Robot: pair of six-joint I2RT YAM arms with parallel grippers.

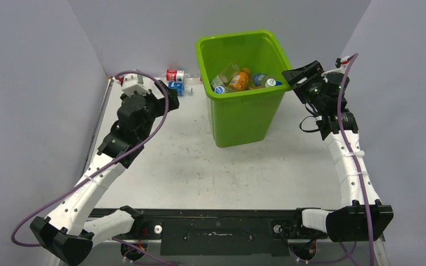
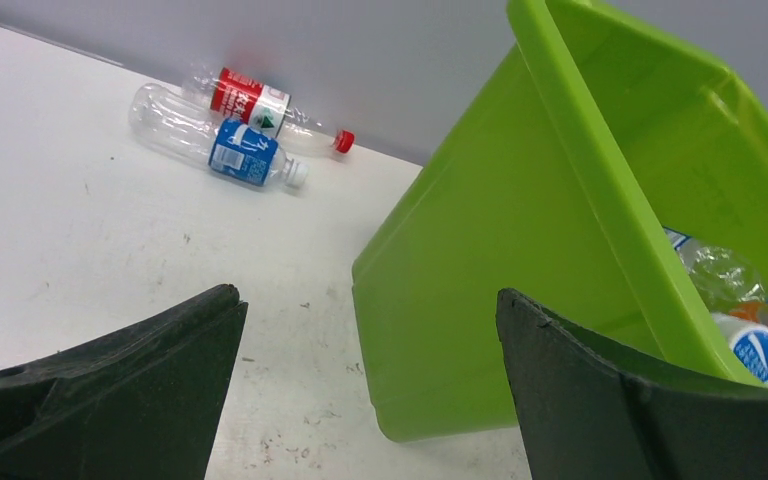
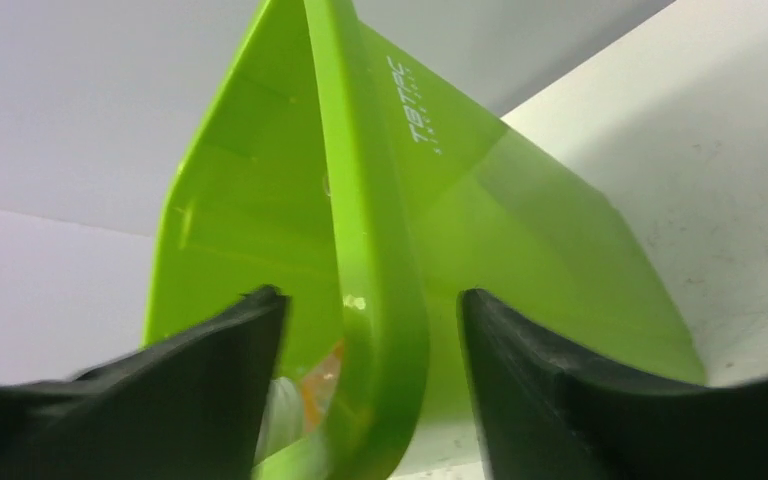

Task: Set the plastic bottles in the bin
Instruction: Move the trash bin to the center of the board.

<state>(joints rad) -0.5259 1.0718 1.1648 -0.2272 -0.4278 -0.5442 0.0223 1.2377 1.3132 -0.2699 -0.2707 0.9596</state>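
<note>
Two arms are reaching over a white table [image 1: 188, 166] toward a tall lime-green bin [image 1: 244, 113] that is standing on its far side. I am holding my left gripper [image 2: 365, 300] wide open, hovering above the table to the left of the bin and gripping nothing. Beyond it, two clear plastic bottles are lying on their sides, side by side, close against the back wall [image 2: 380, 60]. One is a red-labelled bottle [image 2: 250, 100] with a red cap, and just in front of it is a blue-labelled bottle [image 2: 243, 152] with a white cap. I am holding my right gripper [image 3: 375, 295] at the bin's right rim, fingers parted and straddling the rim with a gap showing on each side, gripping nothing. Inside the bin several bottles are lying in a heap, among them an orange bottle [image 1: 239, 79] and clear ones with blue labels.
</note>
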